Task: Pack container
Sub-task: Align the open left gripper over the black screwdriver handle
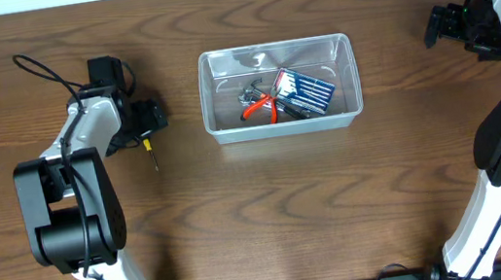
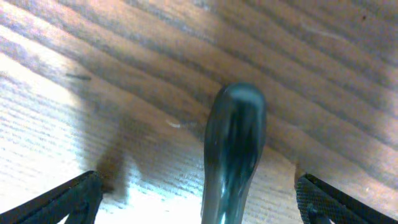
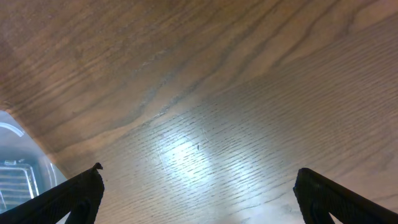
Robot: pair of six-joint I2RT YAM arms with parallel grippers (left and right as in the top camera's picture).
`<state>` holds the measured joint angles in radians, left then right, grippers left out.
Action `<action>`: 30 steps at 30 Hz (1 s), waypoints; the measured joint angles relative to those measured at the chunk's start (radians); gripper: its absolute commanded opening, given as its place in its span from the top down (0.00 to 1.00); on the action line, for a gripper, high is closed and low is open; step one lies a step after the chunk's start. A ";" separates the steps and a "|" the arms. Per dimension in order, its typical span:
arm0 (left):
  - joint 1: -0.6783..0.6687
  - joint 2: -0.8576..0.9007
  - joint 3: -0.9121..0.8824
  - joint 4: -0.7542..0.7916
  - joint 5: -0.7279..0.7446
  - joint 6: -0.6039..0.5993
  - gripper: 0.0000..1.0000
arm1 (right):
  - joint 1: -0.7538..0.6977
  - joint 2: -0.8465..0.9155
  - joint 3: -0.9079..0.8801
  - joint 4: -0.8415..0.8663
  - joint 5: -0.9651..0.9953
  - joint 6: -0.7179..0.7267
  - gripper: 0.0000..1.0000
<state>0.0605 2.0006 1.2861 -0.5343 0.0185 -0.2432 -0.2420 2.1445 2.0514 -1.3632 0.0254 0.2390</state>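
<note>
Brown wood-grain table (image 1: 337,196) is noted, with the clear, translucent plastic rectangular container (image 1: 351,77) set at its middle, long side running left to right. Inside it, red-handled pliers (image 1: 262,110) and a blue-and-white striped packet are seen lying together; the rest of the contents cannot be made out. The left gripper (image 1: 151,117) is placed left of the container, near but apart from it, jaws spread wide and empty. The right gripper (image 1: 439,27) is held well off to the far right, jaws likewise wide, with only bare wood between them in its wrist view. The small screwdriver with a dark glossy handle and a yellow band (image 1: 150,154) is found on the table directly at the left gripper. In the left wrist view its handle (image 2: 235,143) is centred between the open fingers, long axis running across their closing line. The left arm is judged far nearer; a closing grasp is called for, then a carry rightward to the container.
</note>
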 measured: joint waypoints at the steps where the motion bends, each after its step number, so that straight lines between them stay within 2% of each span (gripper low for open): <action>1: 0.000 0.001 0.001 0.000 0.000 0.000 0.02 | 0.000 0.000 0.000 0.000 0.000 0.000 0.01; 26: 0.000 0.001 0.002 0.026 0.001 0.015 0.01 | 0.000 0.000 0.000 0.000 0.000 0.000 0.01; 30: 0.000 0.001 0.002 0.026 0.001 0.011 0.21 | 0.000 0.000 0.000 0.000 0.000 0.000 0.01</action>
<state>0.0608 2.0014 1.2877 -0.5079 0.0196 -0.2317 -0.2420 2.1445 2.0514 -1.3632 0.0254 0.2390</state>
